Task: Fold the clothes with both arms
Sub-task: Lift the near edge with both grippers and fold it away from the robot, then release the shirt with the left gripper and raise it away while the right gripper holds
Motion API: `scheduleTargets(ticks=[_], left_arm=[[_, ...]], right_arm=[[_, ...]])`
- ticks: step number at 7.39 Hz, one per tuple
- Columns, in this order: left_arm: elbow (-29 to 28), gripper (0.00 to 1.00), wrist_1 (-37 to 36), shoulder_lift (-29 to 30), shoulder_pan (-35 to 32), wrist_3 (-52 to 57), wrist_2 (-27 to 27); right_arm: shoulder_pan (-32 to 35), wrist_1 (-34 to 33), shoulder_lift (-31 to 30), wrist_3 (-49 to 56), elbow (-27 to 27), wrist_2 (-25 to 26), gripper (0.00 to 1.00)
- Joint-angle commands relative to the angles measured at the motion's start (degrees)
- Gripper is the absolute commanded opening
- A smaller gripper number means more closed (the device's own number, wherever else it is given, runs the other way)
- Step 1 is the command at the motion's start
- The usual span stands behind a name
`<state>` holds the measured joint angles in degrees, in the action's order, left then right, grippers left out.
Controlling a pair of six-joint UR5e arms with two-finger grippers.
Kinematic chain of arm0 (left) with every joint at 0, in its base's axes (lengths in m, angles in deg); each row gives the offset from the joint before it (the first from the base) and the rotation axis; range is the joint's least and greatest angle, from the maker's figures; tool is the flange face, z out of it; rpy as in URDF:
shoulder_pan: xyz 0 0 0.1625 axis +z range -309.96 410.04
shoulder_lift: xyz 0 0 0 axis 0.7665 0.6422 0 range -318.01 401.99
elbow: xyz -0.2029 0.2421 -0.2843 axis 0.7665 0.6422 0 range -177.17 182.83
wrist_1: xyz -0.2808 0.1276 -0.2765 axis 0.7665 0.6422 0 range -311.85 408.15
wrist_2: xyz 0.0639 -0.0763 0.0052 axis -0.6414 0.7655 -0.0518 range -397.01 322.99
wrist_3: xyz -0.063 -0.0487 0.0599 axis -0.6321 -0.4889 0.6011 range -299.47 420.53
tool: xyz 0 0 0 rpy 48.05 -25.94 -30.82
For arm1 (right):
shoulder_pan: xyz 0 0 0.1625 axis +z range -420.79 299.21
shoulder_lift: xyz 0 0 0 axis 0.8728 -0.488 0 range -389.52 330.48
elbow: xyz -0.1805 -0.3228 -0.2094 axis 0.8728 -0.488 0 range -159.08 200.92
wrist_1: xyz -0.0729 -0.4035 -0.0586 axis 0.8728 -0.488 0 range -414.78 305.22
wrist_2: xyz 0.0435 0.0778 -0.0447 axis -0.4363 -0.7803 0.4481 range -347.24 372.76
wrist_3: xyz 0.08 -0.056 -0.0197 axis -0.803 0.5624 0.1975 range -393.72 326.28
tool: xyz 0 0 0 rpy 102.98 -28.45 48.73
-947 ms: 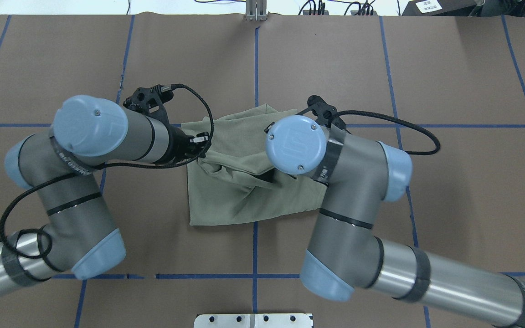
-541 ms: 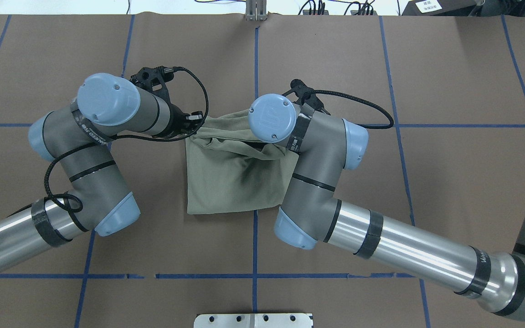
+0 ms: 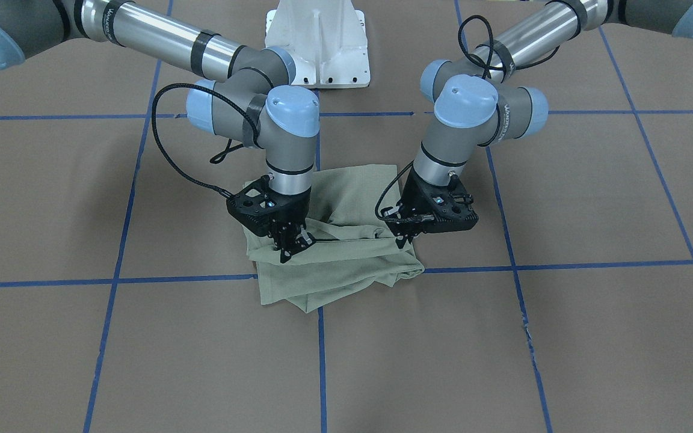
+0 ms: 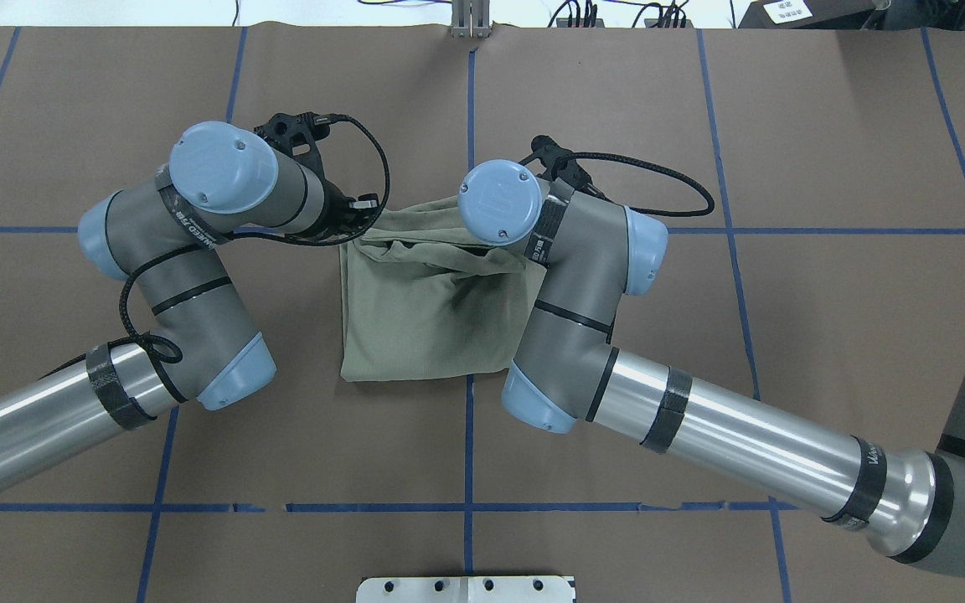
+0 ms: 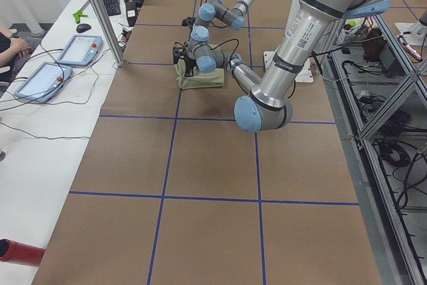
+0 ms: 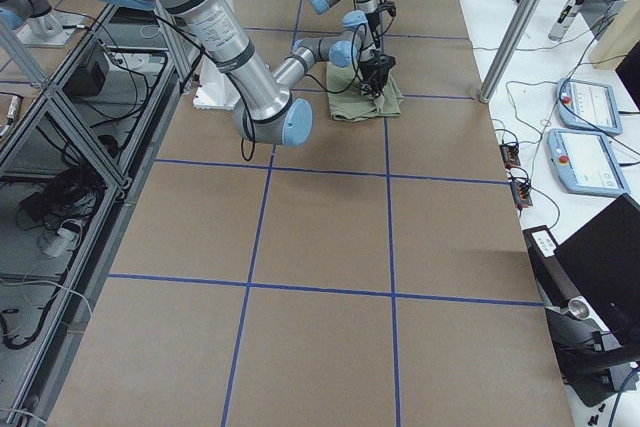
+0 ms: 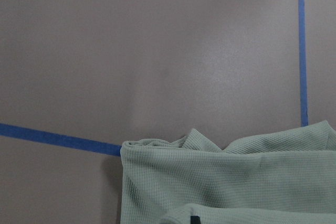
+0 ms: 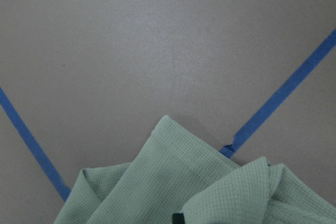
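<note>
The pale green shirt [image 3: 334, 273] lies folded in a rough rectangle on the brown table [image 4: 424, 322]. Its upper layer is lifted and pulled taut between the two grippers near its far edge. In the front-facing view my left gripper [image 3: 403, 242] is shut on the raised fold on the view's right. My right gripper [image 3: 291, 245] is shut on the same fold on the view's left. From overhead the left gripper shows beside its wrist and the right is mostly hidden. Each wrist view shows bunched green knit at the bottom, the shirt [image 7: 236, 182] in the left and the shirt [image 8: 184, 192] in the right, over bare table.
Blue tape lines [image 4: 469, 126] cross the brown table covering. The white base pedestal [image 3: 316, 42] stands at the robot's side. Beyond the far edge, a side bench holds two teach pendants [image 5: 77, 50], cables, a metal post [image 5: 100, 11] and a person's hand [image 5: 10, 45].
Both arms have carried the held fold away from the robot toward the shirt's far edge. The right wrist also moved inward, and the shirt has drawn into a narrower, neater rectangle.
</note>
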<state>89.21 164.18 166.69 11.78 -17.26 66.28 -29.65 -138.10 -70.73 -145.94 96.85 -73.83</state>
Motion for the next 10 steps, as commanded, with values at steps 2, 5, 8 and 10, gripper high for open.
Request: scheduleTargets(ticks=[2,5,8,10], left_arm=[[-0.3,1.00,-0.3,0.0,-4.6,8.2,2.3],[-0.7,1.00,-0.1,-1.4,-9.4,17.3,9.0],[-1.1,1.00,0.0,-1.5,-9.4,17.2,9.0],[-1.1,1.00,0.1,-1.5,-9.5,17.2,9.0]], right_arm=[[6.1,0.0,0.9,9.8,-1.0,-8.3,1.00],[6.4,-0.6,0.4,14.0,2.9,-14.6,1.00],[-3.3,-10.9,-1.7,26.4,12.1,-13.4,1.00],[-8.2,-10.7,-3.0,31.4,10.7,-4.5,1.00]])
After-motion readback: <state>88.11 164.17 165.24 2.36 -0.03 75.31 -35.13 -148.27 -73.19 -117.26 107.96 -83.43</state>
